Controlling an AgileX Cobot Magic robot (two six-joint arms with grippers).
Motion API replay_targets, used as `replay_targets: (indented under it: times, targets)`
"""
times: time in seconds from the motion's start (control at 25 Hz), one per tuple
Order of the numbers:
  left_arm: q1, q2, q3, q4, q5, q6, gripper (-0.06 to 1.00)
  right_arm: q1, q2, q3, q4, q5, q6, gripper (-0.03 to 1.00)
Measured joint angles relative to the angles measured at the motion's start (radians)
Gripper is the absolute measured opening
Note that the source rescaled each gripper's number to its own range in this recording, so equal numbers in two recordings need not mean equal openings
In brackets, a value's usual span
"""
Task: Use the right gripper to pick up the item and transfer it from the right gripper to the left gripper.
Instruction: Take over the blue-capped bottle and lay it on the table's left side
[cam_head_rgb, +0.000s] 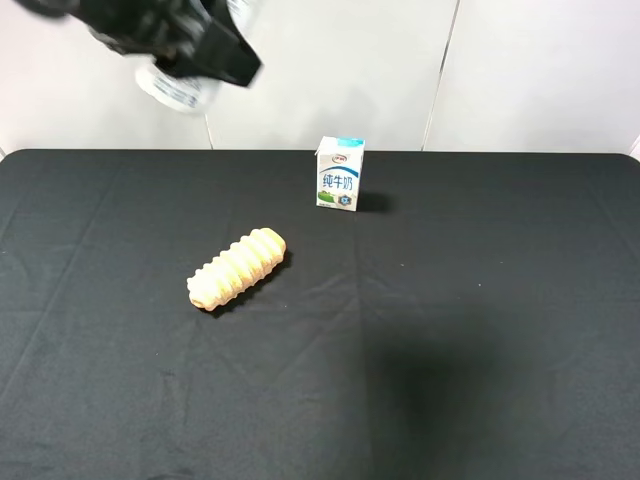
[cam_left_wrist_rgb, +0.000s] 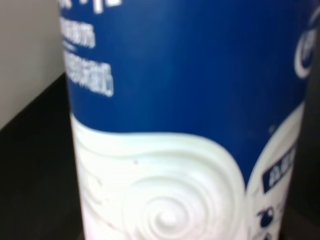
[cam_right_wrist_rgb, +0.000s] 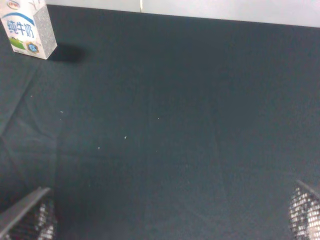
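Note:
At the top left of the exterior high view, the item (cam_head_rgb: 172, 88), a white bottle with small print, hangs tilted in the air above the table's far left edge. My left gripper (cam_head_rgb: 200, 50), black and blurred, is clamped across it. The left wrist view is filled by the item (cam_left_wrist_rgb: 185, 125), its blue band above a white swirl pattern; the fingers are hidden there. My right gripper (cam_right_wrist_rgb: 170, 215) is open over bare black cloth. Its two fingertips (cam_right_wrist_rgb: 30, 215) sit far apart with nothing between them. It is out of the exterior high view.
A small milk carton (cam_head_rgb: 340, 173) stands upright near the table's back edge, also seen in the right wrist view (cam_right_wrist_rgb: 27, 30). A ridged orange bread roll (cam_head_rgb: 238, 267) lies left of centre. Black cloth (cam_head_rgb: 480, 330) covers the table; a white wall stands behind.

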Motion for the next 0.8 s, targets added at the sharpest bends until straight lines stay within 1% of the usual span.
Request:
replay_targets:
  times: [0.12, 0.24, 0.32, 0.48, 0.52, 0.56, 0.8]
  targets:
    - [0.051, 0.000, -0.035, 0.038, 0.071, -0.093, 0.07, 0.000, 0.000, 0.000, 0.000, 0.000, 0.000, 1.00]
    - [0.102, -0.001, -0.051, 0.088, 0.126, -0.161, 0.07, 0.000, 0.000, 0.000, 0.000, -0.001, 0.000, 1.00]
    - [0.141, -0.001, -0.052, 0.102, 0.159, -0.189, 0.07, 0.000, 0.000, 0.000, 0.000, -0.001, 0.000, 1.00]
    - [0.229, -0.001, -0.052, 0.103, 0.218, -0.203, 0.07, 0.000, 0.000, 0.000, 0.000, -0.001, 0.000, 1.00]
    - [0.229, -0.001, -0.052, 0.103, 0.218, -0.203, 0.07, 0.000, 0.000, 0.000, 0.000, -0.001, 0.000, 1.00]
    - [0.250, -0.001, -0.052, 0.103, 0.227, -0.205, 0.07, 0.000, 0.000, 0.000, 0.000, -0.001, 0.000, 1.00]
    - [0.411, 0.000, -0.053, 0.103, 0.264, -0.199, 0.07, 0.000, 0.000, 0.000, 0.000, -0.001, 0.000, 1.00]
